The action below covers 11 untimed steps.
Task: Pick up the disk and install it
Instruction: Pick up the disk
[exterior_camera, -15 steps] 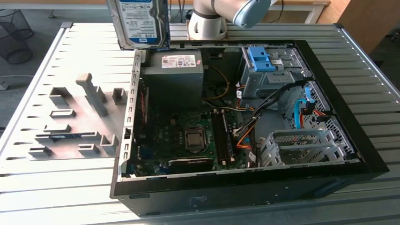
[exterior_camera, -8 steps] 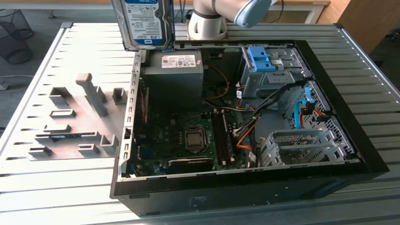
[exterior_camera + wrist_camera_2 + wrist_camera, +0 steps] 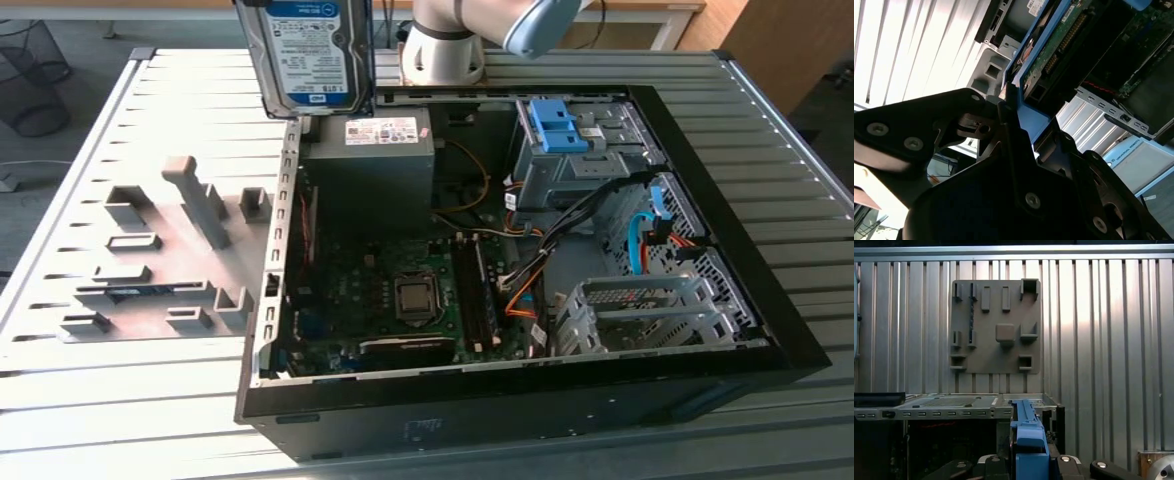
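Nearest you, the empty metal drive cage [image 3: 641, 310] sits inside the open computer case [image 3: 534, 410] on the tabletop [image 3: 80, 400]. Farther back, above the grey power supply [image 3: 367, 150], the disk [image 3: 314, 55] hangs upright at the case's far corner on the exterior view's left. Your pincer [image 3: 1006, 99] is clamped on its blue caddy rail [image 3: 1026, 117]. Carry it well clear of the case wall and cables [image 3: 530, 278], and avoid twisting that narrow grip.

A slatted metal table [image 3: 80, 400] bears an open black computer case [image 3: 534, 415] on the exterior view's right; a grey fixture plate [image 3: 174, 265] lies just beside it, left; the arm's base [image 3: 441, 55] stands far.
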Available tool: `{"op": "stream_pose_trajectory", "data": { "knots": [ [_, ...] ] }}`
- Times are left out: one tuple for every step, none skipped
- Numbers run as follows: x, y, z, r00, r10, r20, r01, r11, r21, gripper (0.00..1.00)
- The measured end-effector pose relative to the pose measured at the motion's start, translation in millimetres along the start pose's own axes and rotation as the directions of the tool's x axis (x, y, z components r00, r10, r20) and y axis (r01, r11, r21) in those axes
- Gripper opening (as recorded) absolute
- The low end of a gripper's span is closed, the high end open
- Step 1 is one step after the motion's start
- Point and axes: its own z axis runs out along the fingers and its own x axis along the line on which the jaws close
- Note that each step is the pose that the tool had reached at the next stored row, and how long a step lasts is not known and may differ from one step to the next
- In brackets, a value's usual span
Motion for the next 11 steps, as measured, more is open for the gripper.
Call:
{"op": "stream_pose_trajectory", "data": {
  "knots": [
    [2.1, -0.2, 0.0, 1.0000, 0.000, 0.0000, 0.000, 1.0000, -0.0001, 0.36],
    [4.3, -0.4, -0.1, 1.0000, 0.000, -0.0001, 0.000, 1.0000, -0.0001, 0.36],
    [6.3, -0.6, -0.1, 1.0000, 0.001, -0.0001, -0.001, 1.0000, -0.0002, 0.36],
    [8.4, -0.8, -0.1, 1.0000, 0.001, 0.0000, -0.001, 1.0000, -0.0001, 0.36],
    [10.5, -1.0, -0.1, 1.0000, 0.001, 0.0000, -0.001, 1.0000, -0.0001, 0.36],
    [12.2, -1.4, -0.1, 1.0000, 0.002, 0.0000, -0.002, 1.0000, 0.0000, 0.36],
    [13.2, -2.5, -0.1, 1.0000, 0.002, 0.0001, -0.002, 1.0000, 0.0000, 0.36],
    [13.8, -4.4, -0.1, 1.0000, 0.002, 0.0001, -0.002, 1.0000, -0.0001, 0.36],
    [14.4, -7.7, -0.2, 1.0000, 0.002, 0.0000, -0.002, 1.0000, -0.0001, 0.36],
    [14.7, -11.6, -0.3, 1.0000, 0.002, -0.0001, -0.002, 1.0000, -0.0002, 0.36],
    [14.9, -15.9, -0.3, 1.0000, 0.002, 0.0001, -0.002, 1.0000, 0.0000, 0.36]
  ]
}}
